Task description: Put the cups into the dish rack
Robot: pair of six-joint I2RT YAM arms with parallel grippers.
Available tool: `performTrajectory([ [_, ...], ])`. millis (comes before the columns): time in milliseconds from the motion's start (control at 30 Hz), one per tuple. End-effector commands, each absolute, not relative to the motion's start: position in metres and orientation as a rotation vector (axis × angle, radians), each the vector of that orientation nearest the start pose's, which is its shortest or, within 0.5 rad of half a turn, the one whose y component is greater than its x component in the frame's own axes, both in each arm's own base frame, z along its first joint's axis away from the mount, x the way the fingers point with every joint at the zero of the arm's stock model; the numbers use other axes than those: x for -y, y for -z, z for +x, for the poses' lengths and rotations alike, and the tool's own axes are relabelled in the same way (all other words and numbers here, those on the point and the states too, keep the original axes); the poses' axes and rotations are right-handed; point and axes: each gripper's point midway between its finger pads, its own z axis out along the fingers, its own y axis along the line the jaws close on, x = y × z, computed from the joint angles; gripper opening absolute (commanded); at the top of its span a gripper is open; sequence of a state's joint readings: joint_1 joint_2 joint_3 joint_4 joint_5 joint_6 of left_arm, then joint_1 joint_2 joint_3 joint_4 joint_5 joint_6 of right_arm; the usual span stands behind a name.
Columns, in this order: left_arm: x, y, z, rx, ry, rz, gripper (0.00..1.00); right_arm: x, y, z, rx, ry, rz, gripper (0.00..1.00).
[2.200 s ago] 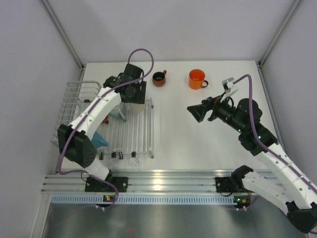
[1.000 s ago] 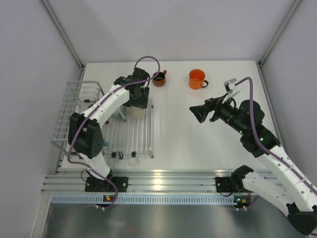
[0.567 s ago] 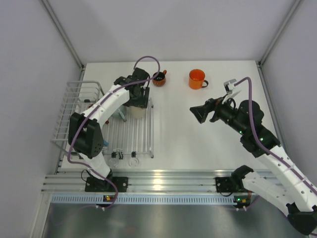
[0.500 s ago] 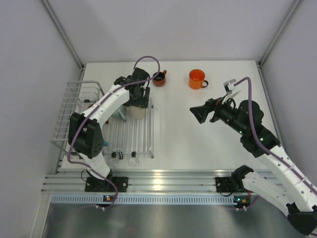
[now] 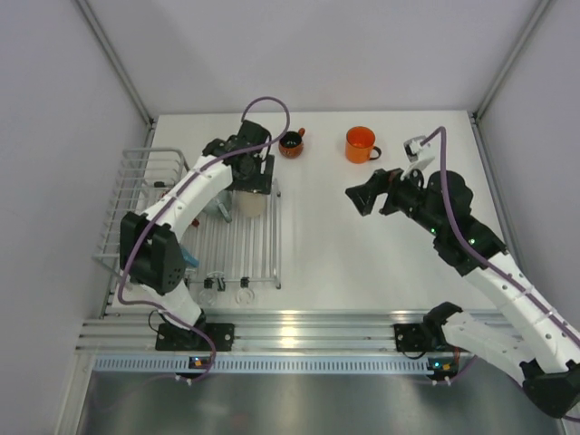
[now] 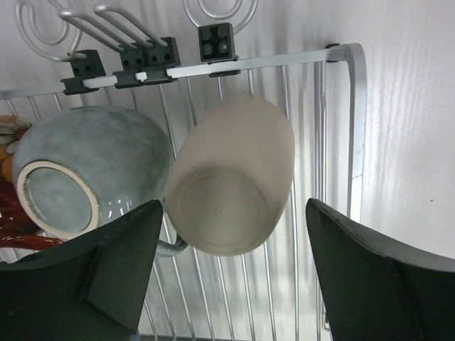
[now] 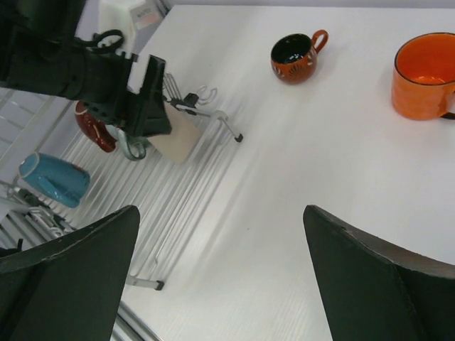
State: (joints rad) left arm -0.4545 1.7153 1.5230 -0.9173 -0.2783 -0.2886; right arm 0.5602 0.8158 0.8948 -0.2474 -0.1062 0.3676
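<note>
1. Cream-beige mug (image 6: pixel 231 177) sits mouth-down on the slats of the dish rack (image 6: pixel 353 128), directly beneath the left end effector (image 6: pixel 233 209). The jaws stand spread on either side without touching it: released.
2. Off to one side, under one jaw, the grey-blue mug (image 6: pixel 85 177) lies close beside it.
3. The right end effector (image 7: pixel 220 213) hangs wide open and empty over the tabletop (image 7: pixel 320 177). The orange mug (image 7: pixel 425 77) and small dark red mug (image 7: pixel 293 57) stand ahead of it, unloaded.
4. Judged step: letting go of the cream-beige mug. The next move calls for lifting the left end effector straight clear without nudging either mug, then taking a mug from the tabletop.
</note>
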Motion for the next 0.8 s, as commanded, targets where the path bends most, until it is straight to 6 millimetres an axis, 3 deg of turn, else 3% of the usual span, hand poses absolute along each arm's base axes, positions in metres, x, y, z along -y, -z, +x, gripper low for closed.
performTrajectory([
  [0, 0.14, -0.217, 0.371, -2.424, -0.013, 0.09, 0.88, -0.186, -0.331, 0.274, -1.774, -0.679, -0.154, 0.99],
  [33, 0.142, -0.226, 0.371, -2.403, 0.005, 0.089, 0.88, -0.182, -0.32, 0.284, -1.822, -0.634, -0.119, 0.99],
  [233, 0.147, -0.287, 0.355, -2.242, 0.169, 0.094, 0.87, -0.173, -0.327, 0.325, -1.874, -0.581, 0.005, 0.98],
  [333, 0.15, -0.308, 0.34, -2.175, 0.265, 0.102, 0.87, -0.156, -0.298, 0.363, -2.004, -0.524, 0.172, 0.96],
  [400, 0.154, -0.312, 0.33, -2.155, 0.32, 0.114, 0.86, -0.146, -0.292, 0.375, -2.041, -0.528, 0.305, 0.93],
  [433, 0.152, -0.323, 0.324, -2.112, 0.347, 0.109, 0.86, -0.137, -0.279, 0.388, -2.064, -0.503, 0.366, 0.92],
  [600, 0.152, -0.326, 0.299, -2.092, 0.431, 0.093, 0.86, -0.105, -0.266, 0.423, -2.049, -0.327, 0.544, 0.9],
  [633, 0.153, -0.327, 0.294, -2.089, 0.452, 0.096, 0.86, -0.1, -0.253, 0.429, -2.075, -0.284, 0.594, 0.89],
  [667, 0.152, -0.331, 0.287, -2.075, 0.475, 0.097, 0.86, -0.089, -0.258, 0.435, -2.036, -0.262, 0.72, 0.89],
  [700, 0.152, -0.326, 0.282, -2.084, 0.492, 0.097, 0.86, -0.085, -0.237, 0.433, -2.095, -0.214, 0.789, 0.88],
  [767, 0.148, -0.33, 0.274, -2.064, 0.497, 0.093, 0.86, -0.086, -0.238, 0.44, -2.075, -0.244, 0.923, 0.88],
])
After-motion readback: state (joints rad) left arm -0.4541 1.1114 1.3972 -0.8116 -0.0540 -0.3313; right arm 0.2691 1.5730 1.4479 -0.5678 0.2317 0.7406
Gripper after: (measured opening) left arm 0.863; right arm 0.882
